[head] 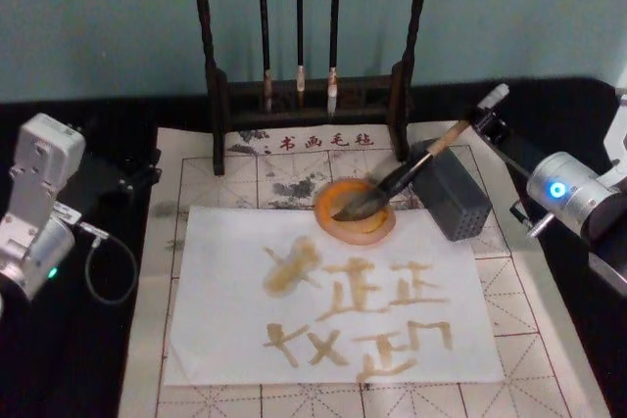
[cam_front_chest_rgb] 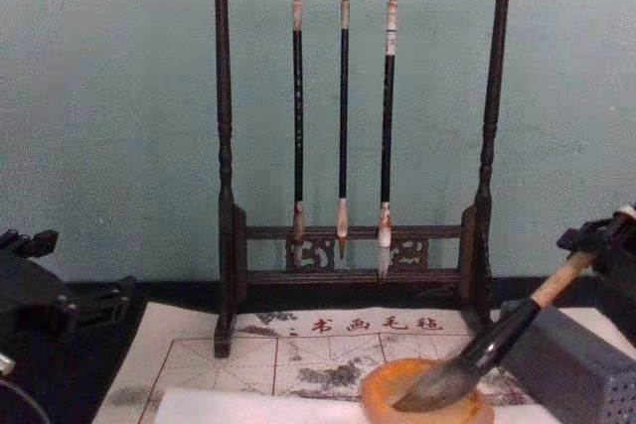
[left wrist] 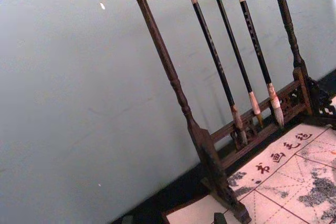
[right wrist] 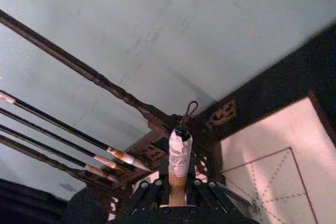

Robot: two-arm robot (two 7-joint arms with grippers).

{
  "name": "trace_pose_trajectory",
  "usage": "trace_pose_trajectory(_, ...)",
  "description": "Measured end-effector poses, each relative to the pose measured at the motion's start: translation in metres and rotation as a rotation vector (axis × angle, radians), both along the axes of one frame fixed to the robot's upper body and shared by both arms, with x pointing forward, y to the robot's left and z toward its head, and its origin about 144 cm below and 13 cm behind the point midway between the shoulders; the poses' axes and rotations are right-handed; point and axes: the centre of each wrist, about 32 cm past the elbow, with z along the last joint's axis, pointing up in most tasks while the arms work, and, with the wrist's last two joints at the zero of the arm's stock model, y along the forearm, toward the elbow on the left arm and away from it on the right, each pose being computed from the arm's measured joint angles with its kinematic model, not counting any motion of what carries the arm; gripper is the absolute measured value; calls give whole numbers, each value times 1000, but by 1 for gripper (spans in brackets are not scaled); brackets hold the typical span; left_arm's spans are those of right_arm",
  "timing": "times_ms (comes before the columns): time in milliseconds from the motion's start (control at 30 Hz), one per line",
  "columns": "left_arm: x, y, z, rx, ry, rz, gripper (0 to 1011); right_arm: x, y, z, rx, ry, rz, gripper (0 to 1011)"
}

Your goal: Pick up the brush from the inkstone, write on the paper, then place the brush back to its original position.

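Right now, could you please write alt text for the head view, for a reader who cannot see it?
The right gripper holds the brush by its upper handle, bristles resting in the inkstone beside a grey block. Tan characters cover the paper; the left gripper sits parked at the left.

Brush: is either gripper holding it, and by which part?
Yes. The right gripper grips the brush near the handle's white upper end; bristles rest in the inkstone. The left gripper idles far left.
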Motion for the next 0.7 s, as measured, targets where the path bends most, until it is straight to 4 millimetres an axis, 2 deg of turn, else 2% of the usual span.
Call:
trace_pose_trajectory(333,0,0,0,0,0,0,1001,-2,-1,13,-47,-112,40,183)
trace_pose_trajectory(700,0,0,0,0,0,0,1001,-18,-16,30,-209,-359,182,183)
